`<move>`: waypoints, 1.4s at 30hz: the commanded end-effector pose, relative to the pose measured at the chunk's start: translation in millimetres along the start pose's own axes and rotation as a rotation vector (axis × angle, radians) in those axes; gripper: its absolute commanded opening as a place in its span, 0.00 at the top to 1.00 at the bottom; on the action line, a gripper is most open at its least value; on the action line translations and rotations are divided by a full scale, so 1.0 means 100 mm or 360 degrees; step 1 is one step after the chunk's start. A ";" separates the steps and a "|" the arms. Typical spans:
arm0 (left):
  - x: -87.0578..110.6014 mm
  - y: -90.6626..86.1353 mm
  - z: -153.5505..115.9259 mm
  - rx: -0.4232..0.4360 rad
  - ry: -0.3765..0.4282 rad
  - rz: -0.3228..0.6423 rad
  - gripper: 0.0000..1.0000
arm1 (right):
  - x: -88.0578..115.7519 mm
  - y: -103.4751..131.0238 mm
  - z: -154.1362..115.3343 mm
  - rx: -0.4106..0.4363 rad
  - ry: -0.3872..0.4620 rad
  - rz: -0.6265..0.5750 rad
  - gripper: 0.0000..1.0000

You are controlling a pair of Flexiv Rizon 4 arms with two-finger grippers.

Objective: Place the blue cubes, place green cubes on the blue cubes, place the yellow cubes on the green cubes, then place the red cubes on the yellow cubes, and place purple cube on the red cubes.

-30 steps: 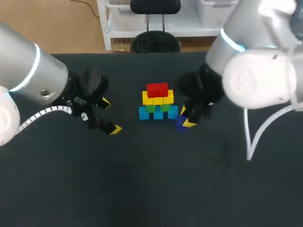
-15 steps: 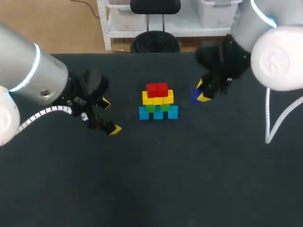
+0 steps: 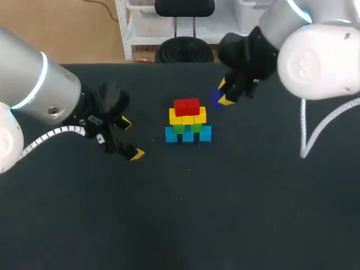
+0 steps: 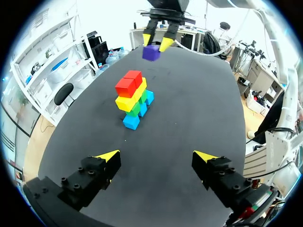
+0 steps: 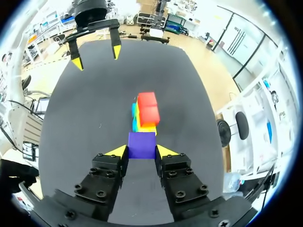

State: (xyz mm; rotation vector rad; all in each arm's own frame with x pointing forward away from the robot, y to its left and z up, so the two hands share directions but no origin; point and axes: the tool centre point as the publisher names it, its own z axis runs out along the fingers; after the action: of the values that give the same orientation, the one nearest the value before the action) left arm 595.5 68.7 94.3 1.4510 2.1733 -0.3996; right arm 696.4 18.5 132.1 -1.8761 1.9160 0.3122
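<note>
Right hand pinches a small, deep purple cube between its yellow tips, off the dark surface, near the stack but apart from it. That stack rises from blue cubes through green cubes and yellow cubes to red cubes. Left hand hangs wide open on the stack's other side.

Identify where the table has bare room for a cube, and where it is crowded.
Free: the black table's near half, before the coloured cube stack, and the strip between it and the left gripper. Crowded: right of the stack, where the right gripper holds the purple cube.
</note>
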 end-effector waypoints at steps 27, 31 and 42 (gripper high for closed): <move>0.00 0.00 0.00 -0.0004 0.0002 -0.0002 0.00 | -0.48 -0.19 0.07 -0.0231 0.0018 -0.0066 1.00; 0.00 0.00 0.00 -0.0004 0.0002 -0.0002 0.00 | -0.48 -0.19 0.07 -0.0254 0.0031 -0.0073 1.00; 0.00 0.00 0.00 -0.0004 0.0002 -0.0002 0.00 | -0.49 -0.21 0.09 -0.0343 0.0055 -0.0073 1.00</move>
State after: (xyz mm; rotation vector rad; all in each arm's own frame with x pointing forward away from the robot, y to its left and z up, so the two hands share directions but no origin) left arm 595.5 68.7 94.3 1.4510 2.1733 -0.3996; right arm 711.5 62.0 149.9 -2.0559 1.9206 0.4687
